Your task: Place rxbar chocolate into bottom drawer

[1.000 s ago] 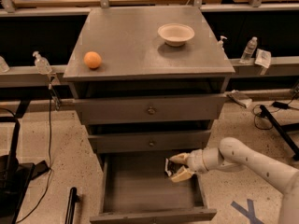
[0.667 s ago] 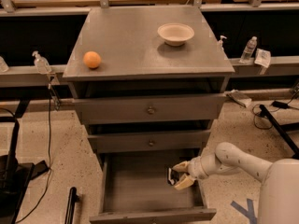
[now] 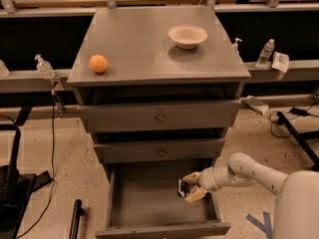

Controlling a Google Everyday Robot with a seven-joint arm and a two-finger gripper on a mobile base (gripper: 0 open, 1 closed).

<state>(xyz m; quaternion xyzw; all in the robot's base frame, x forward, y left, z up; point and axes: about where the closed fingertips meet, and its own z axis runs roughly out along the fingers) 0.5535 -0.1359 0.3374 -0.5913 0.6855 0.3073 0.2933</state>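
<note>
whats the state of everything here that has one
bottom drawer, pulled open
middle drawer, shut
top drawer, shut
rxbar chocolate, gripped, above the bottom drawer's interior
pincer, shut on the rxbar chocolate, at the open drawer's right side
bowl, upright, looks empty

Grey metal cabinet top (image 3: 149, 39) carries an orange (image 3: 98, 63) near its front left edge and a pale bowl (image 3: 187, 36) toward the back right, well apart, as the gripper (image 3: 187, 187) clasps the rxbar chocolate (image 3: 180, 187) over the open bottom drawer's (image 3: 149, 200) right side.
</note>
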